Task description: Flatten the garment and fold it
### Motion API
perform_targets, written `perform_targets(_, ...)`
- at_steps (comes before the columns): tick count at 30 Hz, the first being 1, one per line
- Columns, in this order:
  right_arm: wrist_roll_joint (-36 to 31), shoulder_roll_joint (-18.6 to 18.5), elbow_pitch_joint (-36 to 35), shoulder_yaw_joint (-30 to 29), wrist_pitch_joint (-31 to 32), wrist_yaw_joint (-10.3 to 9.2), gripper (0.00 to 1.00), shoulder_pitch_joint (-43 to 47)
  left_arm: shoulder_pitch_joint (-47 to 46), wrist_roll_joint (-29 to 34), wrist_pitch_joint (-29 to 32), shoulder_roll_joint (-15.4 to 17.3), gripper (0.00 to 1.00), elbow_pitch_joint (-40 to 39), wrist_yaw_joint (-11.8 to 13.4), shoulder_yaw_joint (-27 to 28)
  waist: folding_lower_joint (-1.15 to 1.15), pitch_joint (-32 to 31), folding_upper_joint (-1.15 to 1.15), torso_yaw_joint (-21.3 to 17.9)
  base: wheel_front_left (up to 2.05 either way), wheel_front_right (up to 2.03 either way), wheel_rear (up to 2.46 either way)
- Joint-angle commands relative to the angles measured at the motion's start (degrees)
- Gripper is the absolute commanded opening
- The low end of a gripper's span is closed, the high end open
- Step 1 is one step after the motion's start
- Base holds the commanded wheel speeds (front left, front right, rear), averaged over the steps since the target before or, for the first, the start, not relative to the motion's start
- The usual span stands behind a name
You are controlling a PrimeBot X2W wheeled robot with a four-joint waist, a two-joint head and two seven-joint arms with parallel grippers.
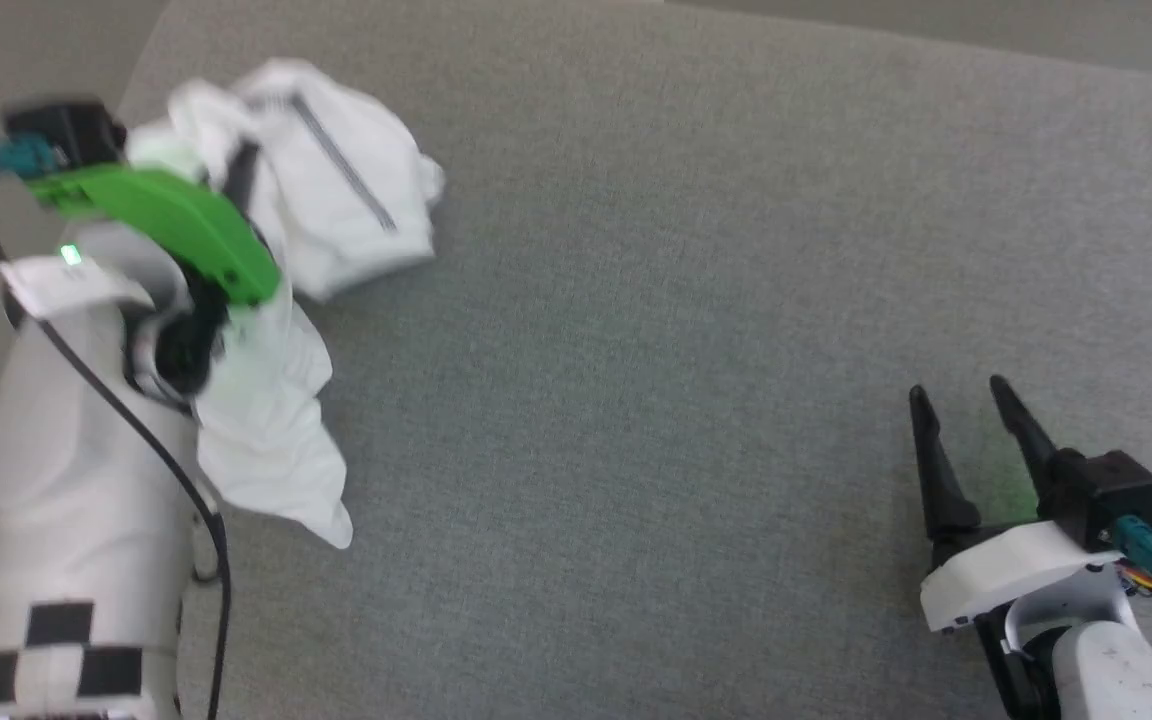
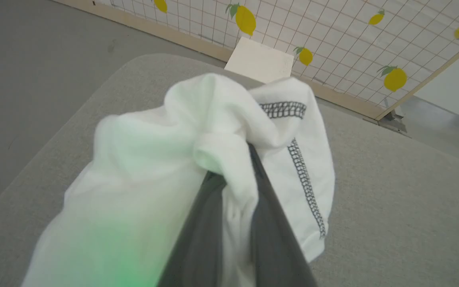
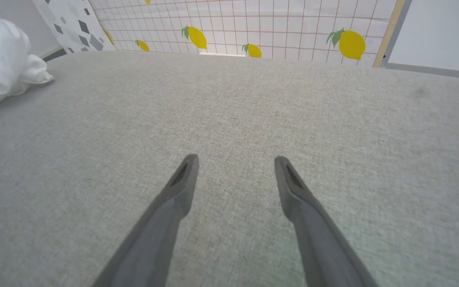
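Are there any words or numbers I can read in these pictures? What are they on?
None can be read.
Shirt: only dark zigzag stitching, no print.
Wall: lemon pictures, no letters.
White tag on the left arm: too blurred to tell.
Black and white squares on that arm: a pattern, not writing.

Grey fabric surface, lemon-print panel, white box

A grey fabric-covered table with a rounded far-left corner carries a crumpled white garment, bunched near that corner, dark zigzag seams showing.
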Motion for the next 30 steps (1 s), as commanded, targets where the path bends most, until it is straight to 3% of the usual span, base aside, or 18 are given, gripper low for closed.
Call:
perform_targets(1, 1.1, -0.1, 1.1, 0.4, -0.9, -0.09, 1.0, -0.9, -2.7, -0.3, -1.2, 0.4, 0.0, -1.6, -0.5, 0.2, 0.0, -3.9, 0.0, -1.5, 0.0, 0.0, 0.0)
perform_targets(10, 5.7, -0.1, 7.9, 1.3, -4.9, -0.09, 1.0, -0.3, -12.6, -0.3, -4.3, 1.5, 0.0, -10.9, -1.4, -3.7, 0.0, -12.6, 0.0, -8.8, 0.0, 0.0, 0.0)
perform_targets(18, 7.5, -0.1, 12.8, 1.1, -6.8, -0.09, 1.0, 0.9, -19.8, -4.3, -3.7, -2.9, 0.0, -13.4, -1.6, -9.4, 0.0, -17.4, 0.0, -15.7, 0.0, 0.0, 0.0)
perform_targets(23, 7.6, -0.1, 14.1, 0.2, -7.3, -0.09, 1.0, 1.1, -18.2, -7.0, -3.7, -4.7, 0.0, -13.5, -1.6, -15.2, 0.0, -17.7, 0.0, -18.9, 0.0, 0.0, 0.0)
perform_targets(30, 7.1, -0.1, 14.8, -1.7, -7.7, -0.09, 1.0, 1.4, -7.1, -10.9, -2.8, -5.3, 0.0, -11.7, -1.6, -25.5, 0.0, -17.3, 0.0, -21.3, 0.0, 0.0, 0.0)
